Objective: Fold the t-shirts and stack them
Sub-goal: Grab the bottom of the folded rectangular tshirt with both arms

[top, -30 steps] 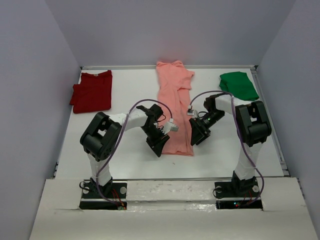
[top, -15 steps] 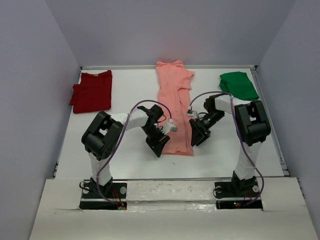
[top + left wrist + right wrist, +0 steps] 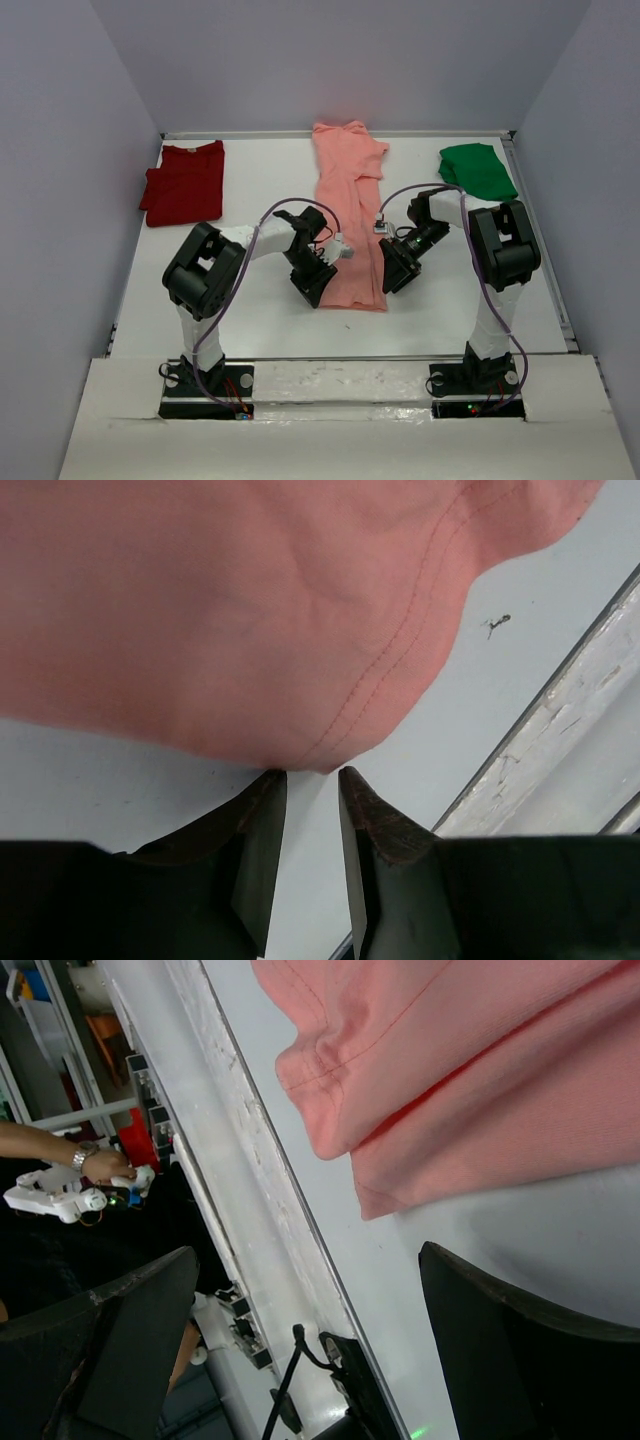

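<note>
We think the step now is to grab the near end of the salmon-pink t-shirt (image 3: 348,200) at its two corners, so it can be folded in half.

The pink shirt lies in the middle of the table (image 3: 250,190). It is a long, thin strip. Its long way runs from the far edge straight toward the arms. The neck points away from the arms and the bottom hem points at them. One short sleeve sticks out on the right side near the far end.

The left gripper (image 3: 312,775) sits at the near left corner of the hem. Its jaws have only a thin gap, and we see bare table in that gap. The hem corner is just past the tips, so no cloth is held. The right gripper (image 3: 308,1260) is at the near right corner. Its jaws are spread wide and hold nothing, with the cloth corner a little ahead of them.

To do this well, we would slide each gripper forward until the hem is between the fingers, then pinch. The left one may need a wider gap first. The right corner looks like more than one layer, so we should catch all of it. Then both arms should lift and move to the far end together, so the hem stays straight.

The dark red t-shirt (image 3: 185,183) waits at the far left. The green t-shirt (image 3: 478,170) waits at the far right. Both are well apart from the pink one.
</note>
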You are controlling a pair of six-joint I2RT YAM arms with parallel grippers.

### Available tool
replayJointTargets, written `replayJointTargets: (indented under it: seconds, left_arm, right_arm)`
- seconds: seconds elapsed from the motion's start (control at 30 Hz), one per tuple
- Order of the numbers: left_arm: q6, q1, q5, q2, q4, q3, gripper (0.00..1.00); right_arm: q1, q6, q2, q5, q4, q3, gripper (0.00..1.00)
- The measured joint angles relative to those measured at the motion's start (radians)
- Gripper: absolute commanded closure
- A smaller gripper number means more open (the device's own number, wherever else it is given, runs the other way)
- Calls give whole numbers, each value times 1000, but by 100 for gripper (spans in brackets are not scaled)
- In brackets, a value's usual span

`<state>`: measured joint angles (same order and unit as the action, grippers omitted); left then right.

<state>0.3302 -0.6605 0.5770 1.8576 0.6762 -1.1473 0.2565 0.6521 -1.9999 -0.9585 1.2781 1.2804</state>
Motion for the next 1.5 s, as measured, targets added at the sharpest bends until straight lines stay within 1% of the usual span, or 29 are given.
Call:
replayJointTargets:
  seconds: [0.1, 0.5, 0.6, 0.63, 0.73, 1.27, 1.4, 1.5]
  left_arm:
    - [-7, 5, -22, 0, -9, -7, 65]
    - [-34, 15, -4, 11, -25, -7, 65]
    - [-38, 15, 5, 14, -28, -7, 76]
    - [-40, 15, 6, 18, -31, -8, 85]
    - [-48, 14, 25, 32, -32, -15, 100]
    - [-48, 14, 35, 33, -29, -16, 100]
    - [-48, 13, 35, 32, -29, -16, 100]
    - [-48, 12, 34, 32, -30, -16, 100]
  right_arm:
    - [0, 4, 0, -3, 3, 0, 3]
    - [0, 22, 0, -13, 17, 0, 3]
    - [0, 26, 0, -16, 26, 0, 3]
    - [0, 27, 0, -17, 27, 0, 3]
    - [0, 30, 0, -18, 29, 0, 3]
    - [2, 24, -20, -10, 32, -2, 2]
    - [6, 13, -47, -10, 10, -21, 0]
    - [6, -22, -50, -12, -41, -57, 0]
